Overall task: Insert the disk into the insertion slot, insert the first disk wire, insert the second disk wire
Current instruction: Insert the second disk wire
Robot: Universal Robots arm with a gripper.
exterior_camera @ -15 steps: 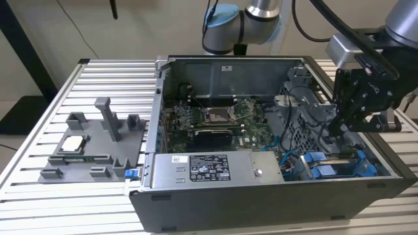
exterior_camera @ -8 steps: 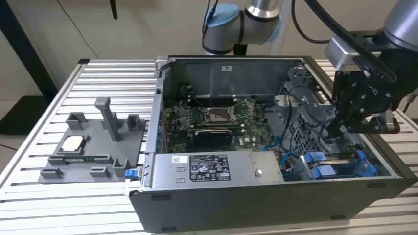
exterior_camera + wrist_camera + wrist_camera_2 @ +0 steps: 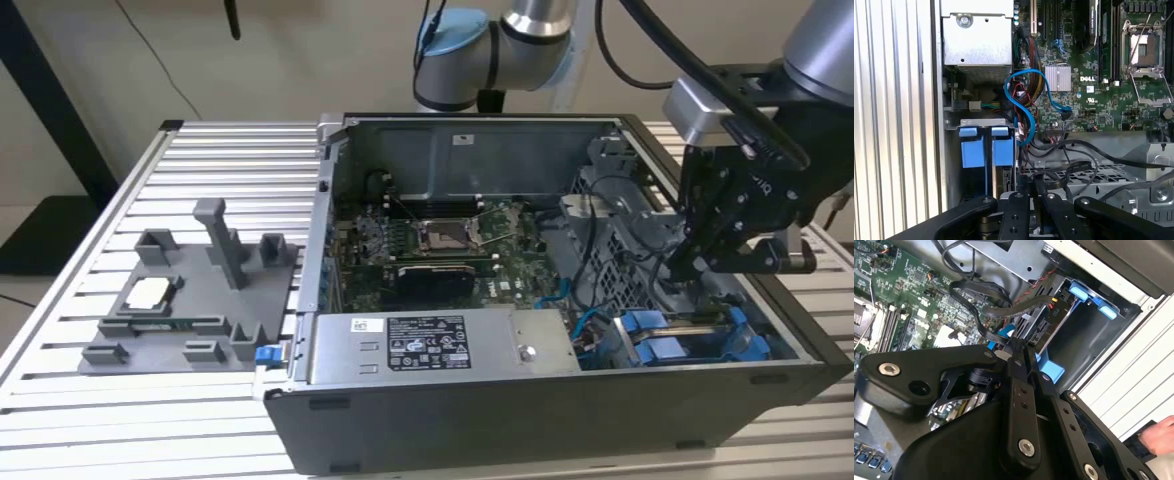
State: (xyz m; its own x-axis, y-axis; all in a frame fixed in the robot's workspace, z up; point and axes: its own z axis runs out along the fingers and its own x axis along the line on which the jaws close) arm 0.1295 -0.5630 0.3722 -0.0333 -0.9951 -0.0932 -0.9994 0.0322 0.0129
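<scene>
Gripper (image 3: pixel 683 272): low inside the open computer case (image 3: pixel 534 420), at the drive-cage end, just above the blue carriers. Hangs among loose black cables (image 3: pixel 974 295), close to the back of the disk (image 3: pixel 1003 152).

Disk: already seated in the insertion slot (image 3: pixel 1094 340), by the look of it, with its blue carrier front level with a second blue carrier (image 3: pixel 968 150) just beside it. Judging from that, wire work in hand rather than disk work.

Risks from here, as a judgement:
- Snagging. Black cables looped right across the fingers' path, a blue cable (image 3: pixel 1024 100) curling close by; any sideways pull likely to drag a plug loose or tug at the motherboard (image 3: pixel 441 240).
- Misaligned plug. Tight, shadowed gap at the disk's rear; a slightly tilted approach apt to jam a connector against the port edge or bend it.
- Collision. Little room between the cage wall and the linkage; a careless descent liable to knock the carrier or scrape the metal.
- A person's hand (image 3: pixel 1160 436) near the outer edge of the case, in the second wrist view; close enough to matter in a wide swing.

End effector again: fingers (image 3: pixel 1015 370) drawn narrow, tips almost together, barely a slit visible in both wrist views. Tips down among the cables beside the disk's rear. No telling whether pinched on a wire connector or bare; contact with the nearest black cable possible, not certain.
</scene>
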